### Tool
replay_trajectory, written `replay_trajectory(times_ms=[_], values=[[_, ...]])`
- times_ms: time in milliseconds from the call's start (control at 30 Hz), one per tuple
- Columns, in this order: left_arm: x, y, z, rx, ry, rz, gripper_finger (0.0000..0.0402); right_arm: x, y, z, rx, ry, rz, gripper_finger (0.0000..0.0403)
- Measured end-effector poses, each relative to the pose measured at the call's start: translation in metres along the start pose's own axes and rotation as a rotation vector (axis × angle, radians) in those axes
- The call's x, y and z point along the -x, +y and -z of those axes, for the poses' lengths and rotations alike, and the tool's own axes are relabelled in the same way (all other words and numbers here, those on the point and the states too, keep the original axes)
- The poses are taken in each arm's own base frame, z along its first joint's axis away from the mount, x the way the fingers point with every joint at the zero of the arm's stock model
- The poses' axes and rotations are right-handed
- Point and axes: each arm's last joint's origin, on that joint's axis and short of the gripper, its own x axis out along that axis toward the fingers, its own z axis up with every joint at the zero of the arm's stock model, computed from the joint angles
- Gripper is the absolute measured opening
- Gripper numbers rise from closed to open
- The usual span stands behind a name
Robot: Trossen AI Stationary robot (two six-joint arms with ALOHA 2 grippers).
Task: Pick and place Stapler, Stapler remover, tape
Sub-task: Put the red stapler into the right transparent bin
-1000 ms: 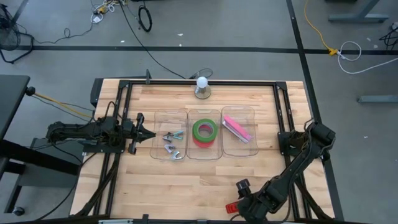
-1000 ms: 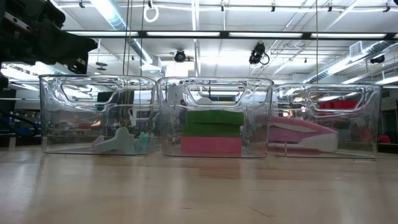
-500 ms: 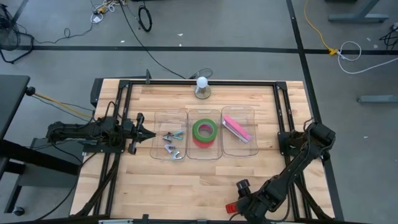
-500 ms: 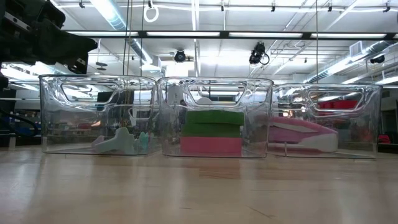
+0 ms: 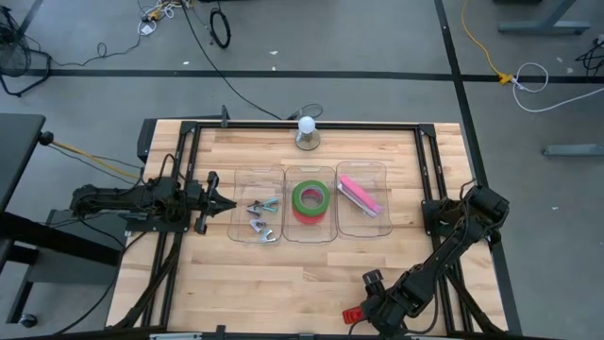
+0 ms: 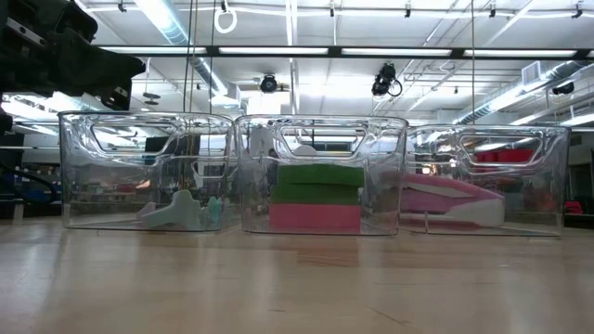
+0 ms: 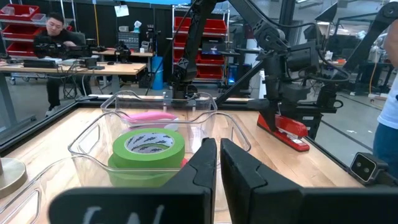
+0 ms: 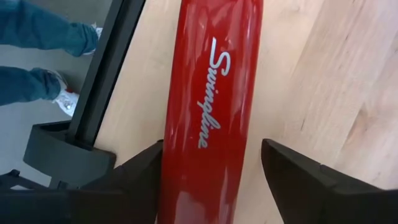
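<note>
Stapler work falls to the right arm at the near edge of the wooden table (image 5: 283, 274). The right gripper (image 8: 214, 165) hangs directly over a red Swingline stapler (image 8: 211, 106), fingers spread wide with one dark finger on each side of the red body and not visibly touching it. The stapler's long axis runs straight out ahead between those fingers, so the jaws stand across its width, and closing them should be all the grasp needs. From above, the red stapler (image 5: 353, 315) lies at the table's front right edge, just beside the frame rail, well apart from the three clear bins at mid-table.

Those bins sit in a row. The left bin (image 5: 256, 176) holds the metal staple removers (image 5: 261, 219), the middle bin (image 5: 309, 174) the green tape roll (image 5: 310, 198) on a pink layer, the right bin (image 5: 362, 172) a pink stapler (image 5: 360, 194). A white ball on a grey base (image 5: 307, 133) stands behind them.

The left gripper (image 5: 226, 205) waits high beside the left bin, fingers pressed nearly together and holding nothing, pointing along the row of bins. It is far from the red stapler; the right arm is plainly the nearer.
</note>
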Motion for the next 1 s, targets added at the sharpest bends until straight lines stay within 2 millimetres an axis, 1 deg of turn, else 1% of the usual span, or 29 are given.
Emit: replay_trajectory(times_ms=[567, 700, 1000], values=[[0.0, 0.0, 0.0, 0.0, 0.0, 0.0, 0.0025, 0.0, 0.001, 0.0006, -0.004, 0.02, -0.036, 0.0169], [0.0, 0.0, -0.0001, 0.0, 0.0, 0.0, 0.0025, 0.0, 0.0011, 0.0008, -0.004, 0.025, -0.042, 0.016], [0.0, 0.0, -0.0001, 0.0, 0.0, 0.0, 0.0025, 0.0016, 0.0012, 0.0007, -0.004, 0.024, -0.049, 0.0157]])
